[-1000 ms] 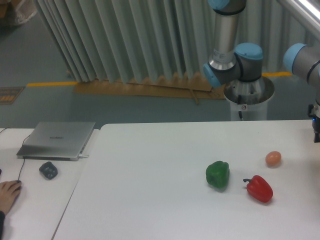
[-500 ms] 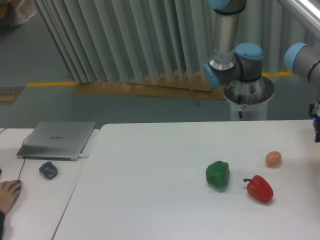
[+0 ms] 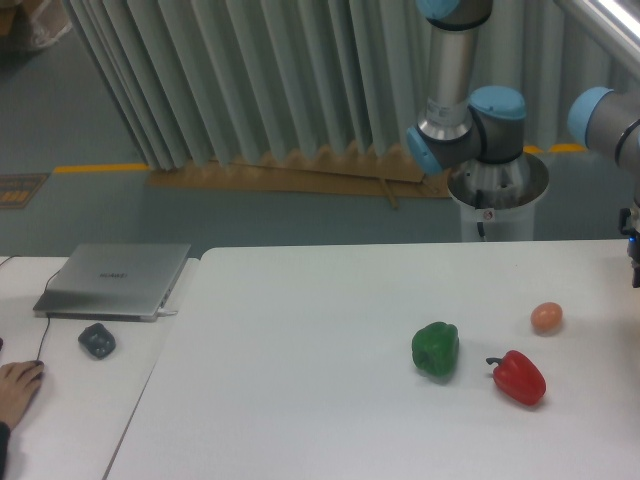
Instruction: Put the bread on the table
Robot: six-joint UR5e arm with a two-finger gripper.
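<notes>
White matte table (image 3: 300, 400) filled most of the view, rounded corner at upper left. On it, toward the right: a green pepper (image 3: 435, 349), a red pepper (image 3: 519, 377) just beside it to the right with its stem pointing left, and a small orange-brown egg (image 3: 546, 317) behind the red pepper, apart from both. None of the three touched another.

Bread could not be found anywhere in view; neither on the table nor elsewhere.

Arm base (image 3: 497, 195) stood behind the table's far edge, white pedestal with a small red-and-white sticker, too small to read. Grey tube and blue joint caps rose out of the top of the view. At the far right edge a dark piece of the arm's end (image 3: 634, 262) showed above the table, cut off by the border. Gripper itself was out of view; could not tell how its jaws stood or whether it held anything.

Left side: a narrower white desk (image 3: 70, 400) with a closed silver laptop (image 3: 114, 280), faint lettering on the lid, unreadable. A dark grey mouse (image 3: 97, 341) lay near it. A person's hand (image 3: 17, 388) rested at the left edge.
</notes>
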